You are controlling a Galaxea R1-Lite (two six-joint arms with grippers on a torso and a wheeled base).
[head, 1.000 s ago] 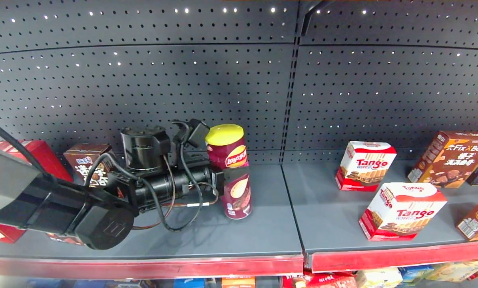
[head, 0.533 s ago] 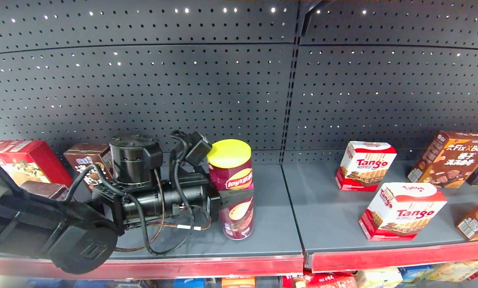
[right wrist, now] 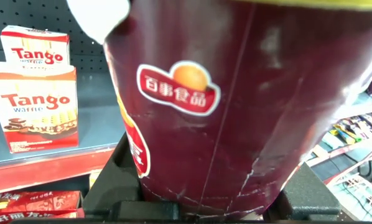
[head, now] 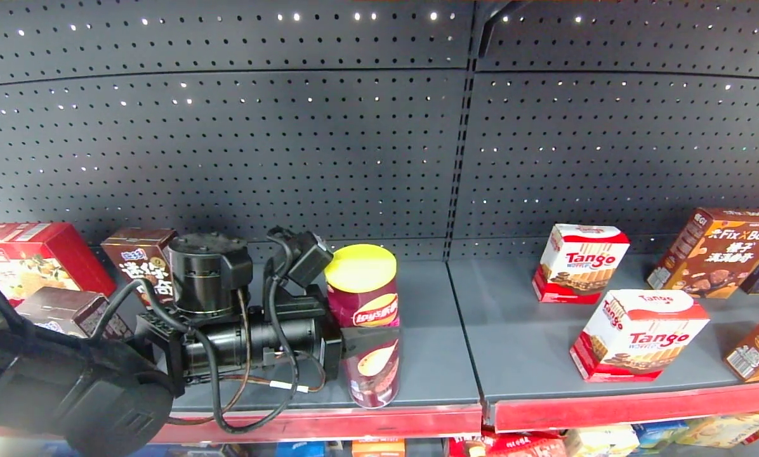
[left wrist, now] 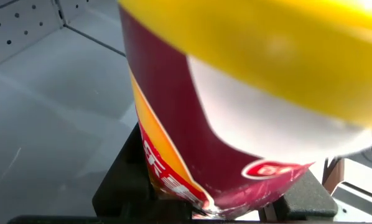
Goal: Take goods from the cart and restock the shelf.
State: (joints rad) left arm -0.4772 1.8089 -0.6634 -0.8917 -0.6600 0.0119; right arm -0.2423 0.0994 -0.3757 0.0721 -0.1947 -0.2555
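Note:
A dark red chips can with a yellow lid stands upright near the front edge of the grey shelf, in its left bay. My left gripper is shut on its middle, reaching in from the left. The left wrist view has this can up close between the black fingers. A second dark red chips can sits in my right gripper, which is shut on it, out in front of the shelf.
Two white-and-red wafer boxes and brown boxes stand on the right bay. A red box and brown boxes stand at the left, behind my left arm. A red lip edges the shelf front. The pegboard closes the back.
My left arm has drawn back toward the shelf's front edge, taking the held can with it. The boxes at the left are now more exposed.

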